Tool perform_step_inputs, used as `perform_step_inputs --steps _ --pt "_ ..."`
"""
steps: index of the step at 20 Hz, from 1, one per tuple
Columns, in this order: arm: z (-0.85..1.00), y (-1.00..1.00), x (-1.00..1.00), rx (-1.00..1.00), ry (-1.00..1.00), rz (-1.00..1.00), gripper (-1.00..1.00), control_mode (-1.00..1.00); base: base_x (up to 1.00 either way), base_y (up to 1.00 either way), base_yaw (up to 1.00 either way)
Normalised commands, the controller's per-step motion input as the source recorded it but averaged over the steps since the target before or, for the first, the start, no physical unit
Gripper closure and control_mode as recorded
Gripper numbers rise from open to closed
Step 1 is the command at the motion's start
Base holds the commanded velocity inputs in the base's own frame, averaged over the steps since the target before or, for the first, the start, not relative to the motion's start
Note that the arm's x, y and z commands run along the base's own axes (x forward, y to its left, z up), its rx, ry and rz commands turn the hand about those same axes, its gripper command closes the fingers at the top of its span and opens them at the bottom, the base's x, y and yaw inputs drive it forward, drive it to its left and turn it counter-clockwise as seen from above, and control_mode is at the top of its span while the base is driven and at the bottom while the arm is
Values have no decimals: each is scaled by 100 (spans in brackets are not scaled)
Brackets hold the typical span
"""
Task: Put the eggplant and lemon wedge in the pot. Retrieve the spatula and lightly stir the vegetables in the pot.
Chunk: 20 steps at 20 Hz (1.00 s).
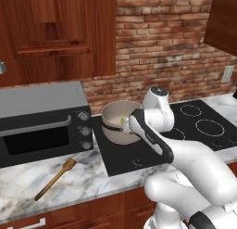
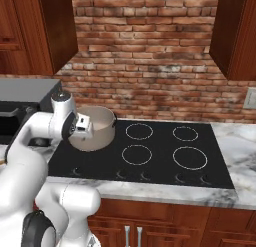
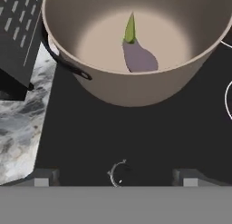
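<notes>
On black cooktop (image 1: 148, 151) set in marble counter (image 1: 28, 186), brick wall (image 2: 145, 56) behind: pot (image 1: 118, 124) holding eggplant (image 3: 138, 56) and lemon wedge (image 1: 123, 121). Gripper (image 3: 115, 181) spread wide, empty, just short of pot. Spatula (image 1: 55, 178) flat on counter before toaster oven (image 1: 41, 121).

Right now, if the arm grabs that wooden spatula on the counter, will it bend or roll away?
The spatula looks like solid wood, so probably stiff. Its flat paddle head should keep it from rolling. Lying flat on the marble counter, its thin handle may be awkward to pinch.
</notes>
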Motion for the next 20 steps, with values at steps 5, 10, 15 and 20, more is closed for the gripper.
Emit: perform_step_inputs --steps 5,10,15,20 --pt "13 0 -9 -4 22 0 -100 -100 0 0 0" --pt "12 0 -2 -12 33 0 -100 -100 0 0 0" --pt "0 0 -28 -2 17 0 -100 -100 0 0 0" --pt "0 0 0 0 0 0 -100 -100 0 0 0"
